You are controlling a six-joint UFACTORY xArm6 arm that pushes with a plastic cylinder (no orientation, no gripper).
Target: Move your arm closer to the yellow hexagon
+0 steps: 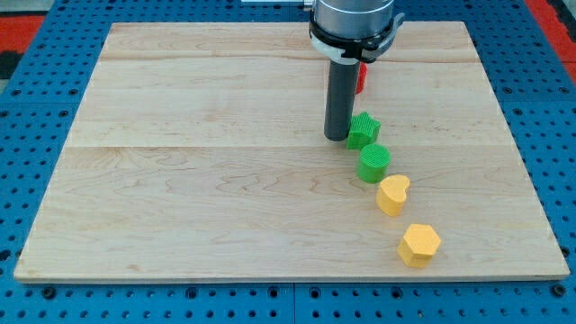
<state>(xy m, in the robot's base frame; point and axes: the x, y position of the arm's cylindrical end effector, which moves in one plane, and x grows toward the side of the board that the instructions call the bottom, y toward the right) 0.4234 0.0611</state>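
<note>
The yellow hexagon (419, 245) lies near the board's bottom right. My tip (336, 137) stands on the board right of centre, touching or almost touching the left side of a green star (364, 130). The hexagon is well below and to the right of the tip. Between them a green cylinder (373, 164) and a yellow heart (392, 194) lie in a slanting line running down to the hexagon.
A red block (361, 78) is mostly hidden behind the rod near the view's top. The wooden board (180, 180) rests on a blue perforated table (27, 108).
</note>
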